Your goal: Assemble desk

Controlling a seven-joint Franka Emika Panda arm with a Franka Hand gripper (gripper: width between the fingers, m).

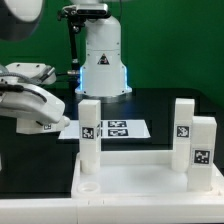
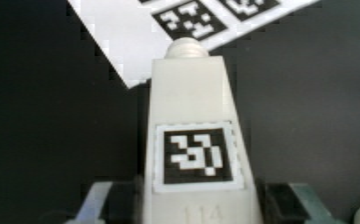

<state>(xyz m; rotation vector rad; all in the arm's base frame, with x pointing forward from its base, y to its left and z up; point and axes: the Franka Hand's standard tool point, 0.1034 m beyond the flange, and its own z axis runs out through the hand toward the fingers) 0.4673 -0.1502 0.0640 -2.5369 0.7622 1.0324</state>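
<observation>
In the wrist view my gripper [image 2: 198, 206] is shut on a white desk leg [image 2: 195, 110]. Its fingers [image 2: 102, 200] press against both sides of the leg's near end. The leg carries a square tag, and a rounded peg at its far end points toward the marker board [image 2: 203, 18]. In the exterior view the gripper [image 1: 38, 112] hangs at the left, above the black table, with the tagged leg [image 1: 46, 124] in it. The white rimmed tabletop [image 1: 140, 178] lies at the front. Three legs stand upright on it: one [image 1: 90, 132] at its left, two [image 1: 185, 124] [image 1: 203, 152] at its right.
The marker board [image 1: 112, 128] lies flat on the black table behind the tabletop. The arm's white base [image 1: 103, 60] stands at the back centre. A green wall closes the rear.
</observation>
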